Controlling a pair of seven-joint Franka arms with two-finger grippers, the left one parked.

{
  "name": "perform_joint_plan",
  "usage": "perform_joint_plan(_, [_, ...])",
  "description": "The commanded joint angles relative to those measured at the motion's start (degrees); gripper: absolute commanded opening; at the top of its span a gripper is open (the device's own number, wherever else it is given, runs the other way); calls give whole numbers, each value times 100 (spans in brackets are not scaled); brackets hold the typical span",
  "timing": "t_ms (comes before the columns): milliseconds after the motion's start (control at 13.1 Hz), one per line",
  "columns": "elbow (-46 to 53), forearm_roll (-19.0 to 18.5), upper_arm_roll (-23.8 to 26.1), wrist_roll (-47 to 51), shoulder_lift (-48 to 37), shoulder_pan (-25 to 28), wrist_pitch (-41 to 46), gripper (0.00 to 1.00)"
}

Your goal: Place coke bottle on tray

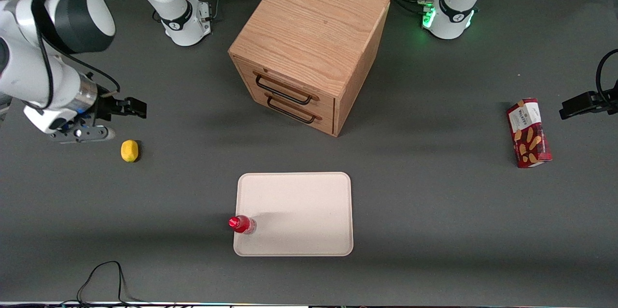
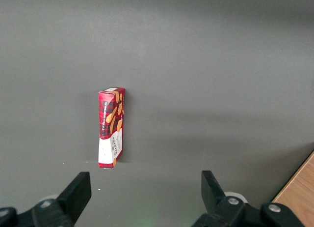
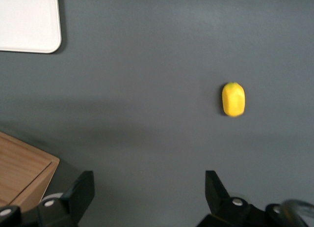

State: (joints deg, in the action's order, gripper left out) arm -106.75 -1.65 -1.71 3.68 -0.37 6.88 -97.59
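The coke bottle (image 1: 242, 224), small and red with a red cap, stands upright on the cream-beige tray (image 1: 299, 211), at the tray's corner nearest the front camera on the working arm's side. My right gripper (image 1: 137, 107) is open and empty, raised above the table toward the working arm's end, well away from the tray and bottle. In the right wrist view its fingers (image 3: 83, 190) stand wide apart over bare grey table, and one corner of the tray (image 3: 29, 20) shows. The bottle is out of that view.
A yellow lemon-like ball (image 1: 129, 150) lies on the table just below the gripper; it also shows in the right wrist view (image 3: 233, 99). A wooden drawer cabinet (image 1: 309, 47) stands farther from the front camera than the tray. A dark red biscuit box (image 1: 529, 133) lies toward the parked arm's end.
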Motion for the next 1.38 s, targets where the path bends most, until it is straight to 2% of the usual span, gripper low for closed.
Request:
perform_joint_plan(0, [108, 95, -521, -122, -323, 461, 370, 100])
perform_joint_plan(153, [530, 95, -847, -121, -262, 691, 810, 100])
perform_joint_plan(1299, [1130, 183, -866, -104, -174, 630, 1225, 100])
